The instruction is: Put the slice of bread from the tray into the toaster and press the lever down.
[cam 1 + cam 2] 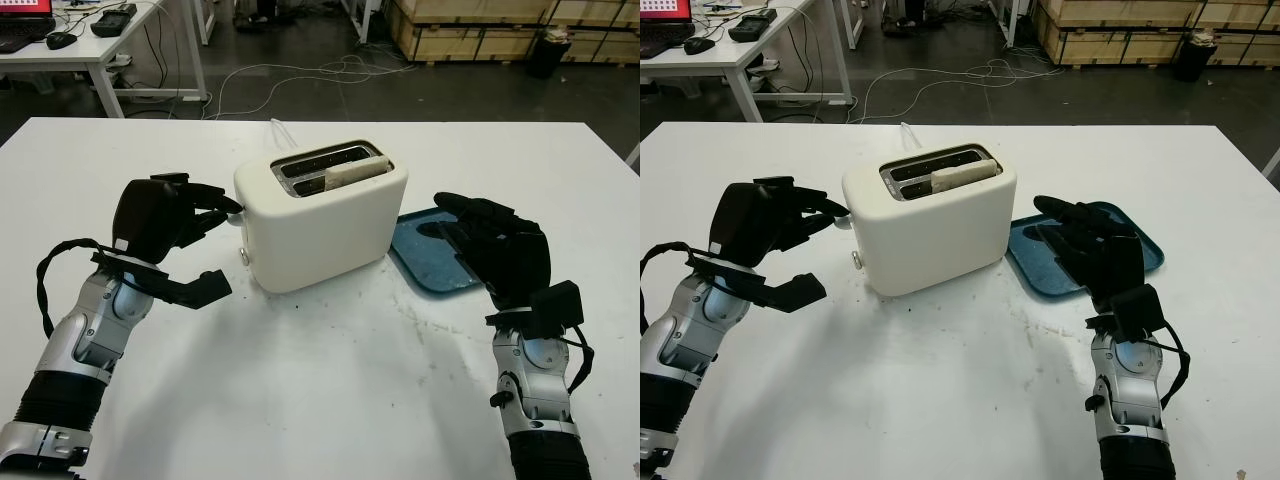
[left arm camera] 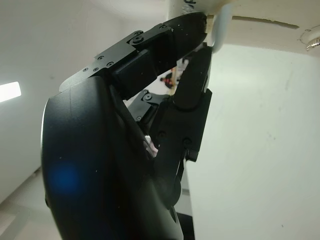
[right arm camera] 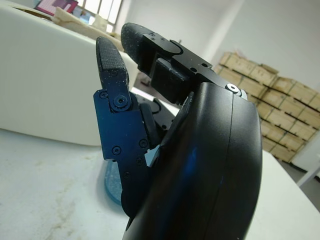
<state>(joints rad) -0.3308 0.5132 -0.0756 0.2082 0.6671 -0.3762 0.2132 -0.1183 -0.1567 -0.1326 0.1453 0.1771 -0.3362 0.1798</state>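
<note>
Bread slice (image 1: 352, 173) sits in toaster (image 1: 320, 222) slot | my left hand (image 1: 170, 222) holds nothing, fingertips at lever (image 1: 236, 211) | right hand (image 1: 495, 248) open over blue tray (image 1: 1145, 242) | next, I judge: press down.

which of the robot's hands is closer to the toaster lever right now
The left. The left hand has its fingertips at the lever on the toaster's end. The right hand is open over the blue tray, on the toaster's other side.

White toaster (image 1: 320, 225) mid-table, bread slice (image 1: 352, 172) upright in its near slot, blue tray (image 1: 432, 258) just beside it
</note>
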